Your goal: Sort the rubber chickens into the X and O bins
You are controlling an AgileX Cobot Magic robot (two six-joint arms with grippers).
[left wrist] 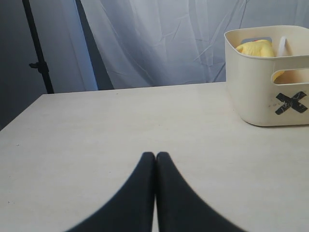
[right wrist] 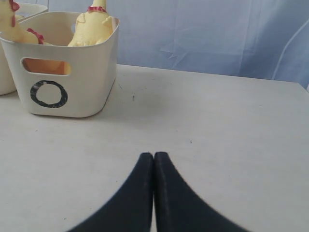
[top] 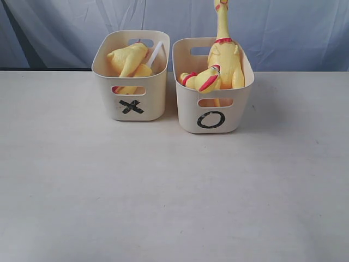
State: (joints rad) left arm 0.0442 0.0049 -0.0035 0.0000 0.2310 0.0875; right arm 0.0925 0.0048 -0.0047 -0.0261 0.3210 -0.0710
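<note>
Rubber chickens (top: 226, 60) fill my X bin (top: 150, 101) and O bin (top: 188, 112) by the tabletop's (top: 163, 191) far edge. I see the left gripper (left wrist: 155, 155) and right gripper (right wrist: 153, 155) closed, empty.

Pale table (top: 163, 191) before a bluish-white curtain (top: 283, 33).

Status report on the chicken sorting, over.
Left end effector, right end effector shut, empty. Chickens in X bin and O bin, none on table. Nothing blocking the bins.

X bin (top: 154, 101) left, O bin (top: 188, 112) right — adjacent
</note>
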